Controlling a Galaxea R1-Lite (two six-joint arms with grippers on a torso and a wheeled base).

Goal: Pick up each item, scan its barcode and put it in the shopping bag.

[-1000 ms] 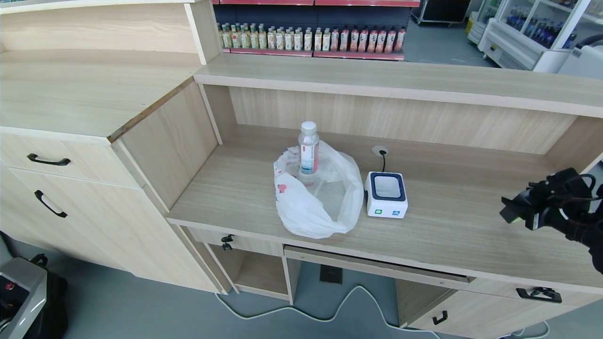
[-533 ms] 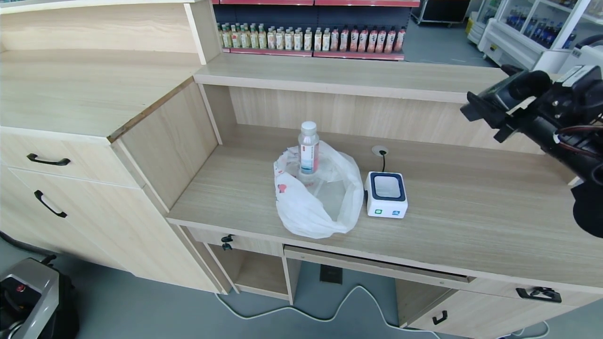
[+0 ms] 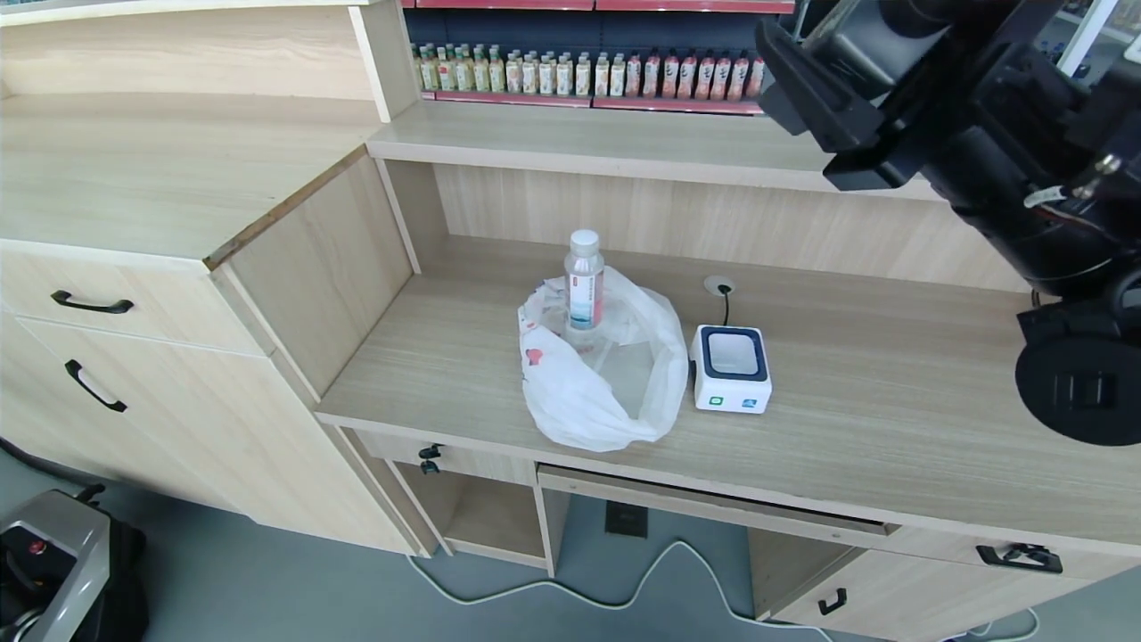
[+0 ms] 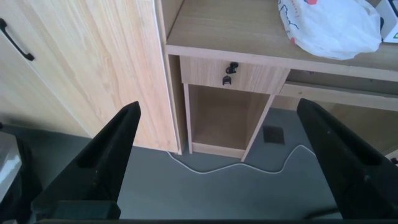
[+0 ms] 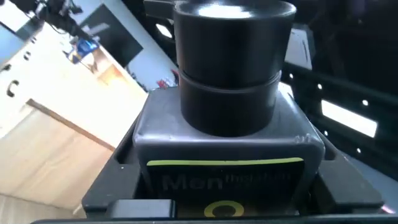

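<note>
The right gripper (image 3: 829, 98) has swung up high on the right, fingers clamped on a black capped bottle (image 5: 234, 81). The shopping bag (image 3: 597, 383) lies on the desk (image 3: 891, 419), a water bottle (image 3: 584, 281) upright in it, the scanner (image 3: 731, 367) just beside. The left gripper (image 4: 217, 112) hangs above the floor (image 4: 217, 186), fingers wide apart, empty.

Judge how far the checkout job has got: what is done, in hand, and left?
Done: the water bottle appears to stand in the shopping bag. In hand: the right gripper, raised high, holds a black-capped container. Left, likely: passing it over the scanner and bagging it. The left gripper hangs open, low.
</note>
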